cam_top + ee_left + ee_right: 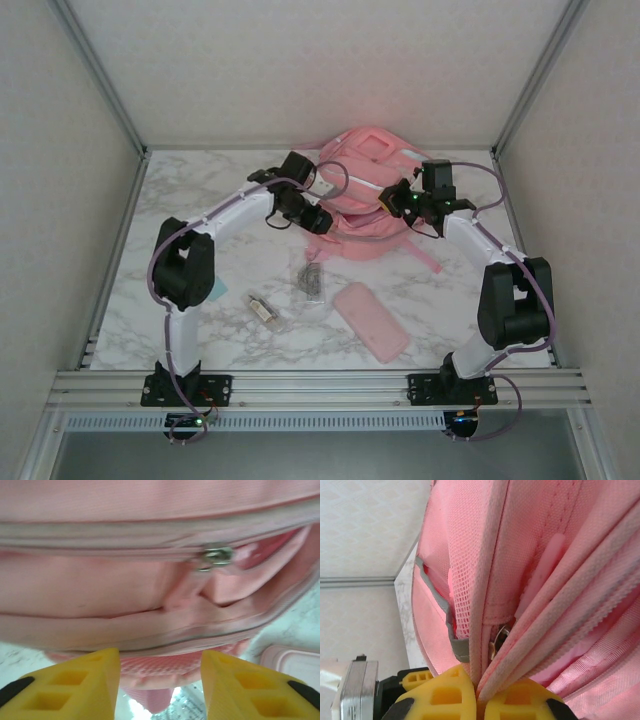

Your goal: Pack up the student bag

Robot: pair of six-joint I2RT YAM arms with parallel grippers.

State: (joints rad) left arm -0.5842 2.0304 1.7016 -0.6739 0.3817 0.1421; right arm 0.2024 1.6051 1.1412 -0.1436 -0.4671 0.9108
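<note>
Standing at the middle of the table's far edge, the student bag was held on the side nearer the right edge. The right gripper was closed tight on a fold of pink fabric and piping just beside a zip, a hold judged to be meant for steadying the bag and keeping the seam taut. The left gripper was poised at the bag's front with its jaws partly apart and nothing between them. The zip pull was seen just beyond its fingers, with a short stretch of opening showing beside it. The zip was therefore judged to be the thing being worked, though how far it had been drawn could not be told. Toward the near edge, just in front of the bag, a flat pink pencil case, a small pale tube and a dark little item were laid out, presumably to be packed once the opening was wide enough.
</note>
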